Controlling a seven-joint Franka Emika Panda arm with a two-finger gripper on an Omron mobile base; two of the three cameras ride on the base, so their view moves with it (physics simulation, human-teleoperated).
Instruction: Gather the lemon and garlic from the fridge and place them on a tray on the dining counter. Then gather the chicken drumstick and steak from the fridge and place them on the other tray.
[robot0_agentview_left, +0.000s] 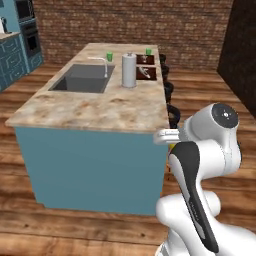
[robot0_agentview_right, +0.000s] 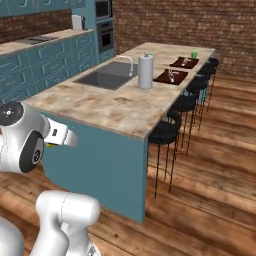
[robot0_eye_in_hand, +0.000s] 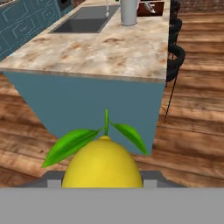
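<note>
Hand view: gripper (robot0_eye_in_hand: 103, 183) clamped on lemon (robot0_eye_in_hand: 103, 162); far trays (robot0_agentview_right: 170, 76), contents prob. cutlery.

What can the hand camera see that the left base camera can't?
Hand view: the lemon up close, with its green leaves and stem. Left base view: the robot's white arm and two green cups at the far end of the counter. Both: the dining counter, its grey sink and the tall steel canister.
</note>
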